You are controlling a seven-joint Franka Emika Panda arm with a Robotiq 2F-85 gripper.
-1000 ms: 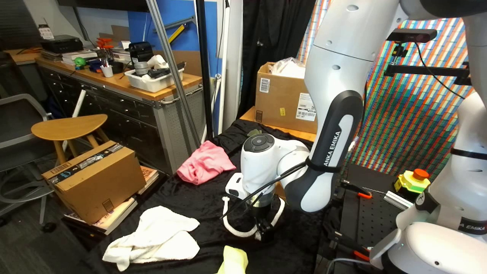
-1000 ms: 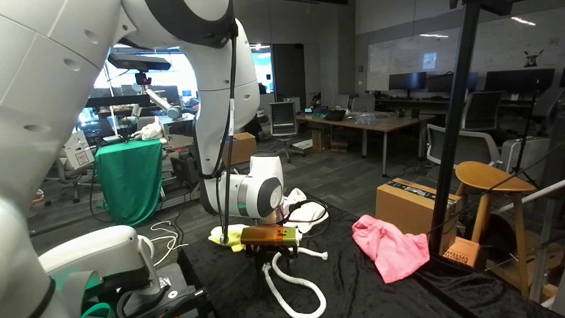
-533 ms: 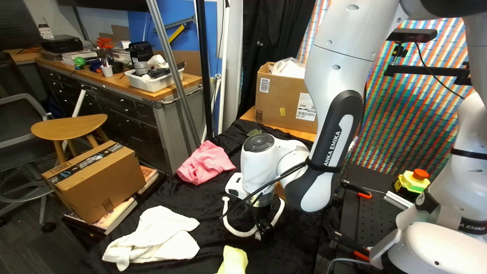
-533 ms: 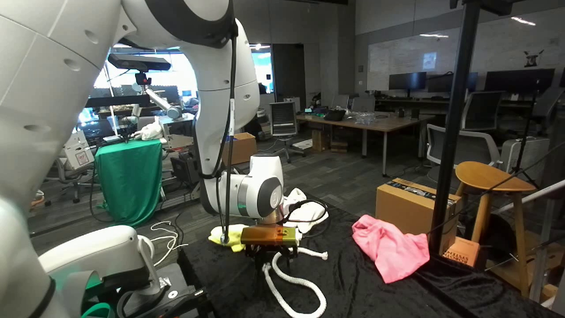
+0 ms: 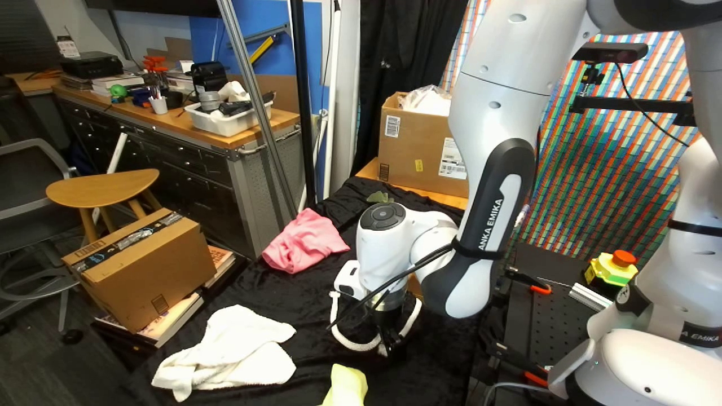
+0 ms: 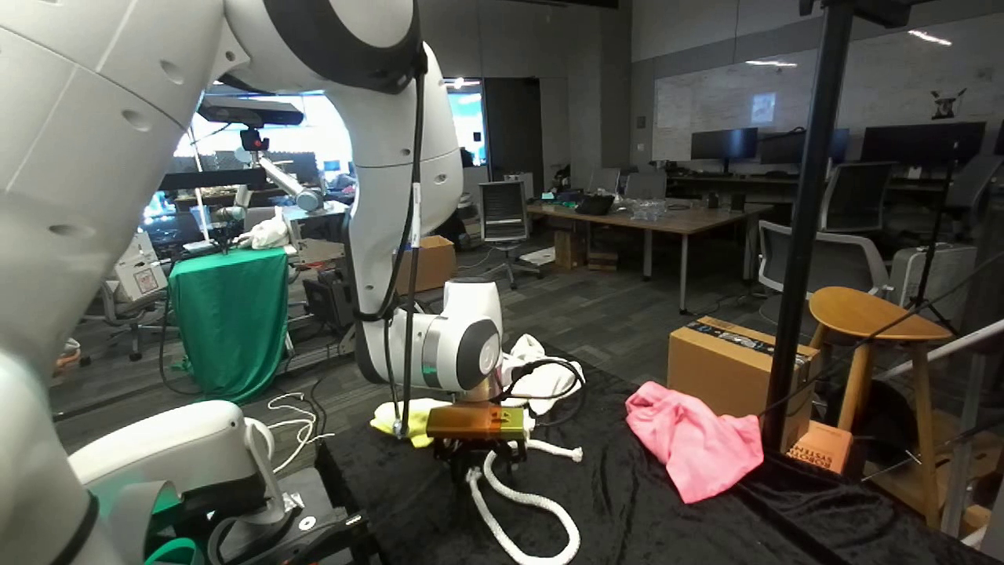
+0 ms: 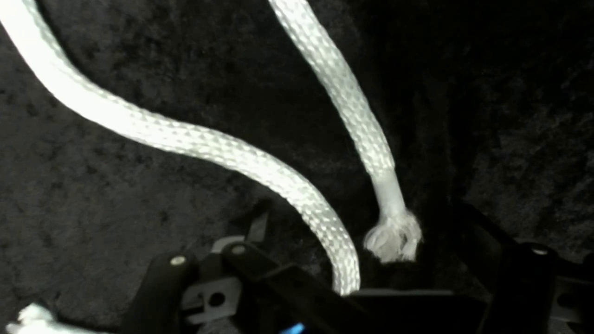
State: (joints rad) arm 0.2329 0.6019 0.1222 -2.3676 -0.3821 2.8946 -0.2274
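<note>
Gripper [image 7: 364,222]: jaws wide apart, nothing held; bottom of the wrist frame. White rope [image 7: 222,147]: curves from upper left to bottom centre, lying slack, presumably because only the black cloth [image 7: 93,195] supports it; frayed end [image 7: 394,236] between the jaws.

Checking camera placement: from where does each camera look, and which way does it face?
In an exterior view: raised, angled down across the black covering toward the workbench; the arm stands at picture right.
In an exterior view: raised, facing across that covering toward an office desk; the arm fills picture left.
Wrist view: on the wrist, looking down at the rope; the open claw shows along the bottom.
Both exterior views share the arm, rope and pink cloth.
</note>
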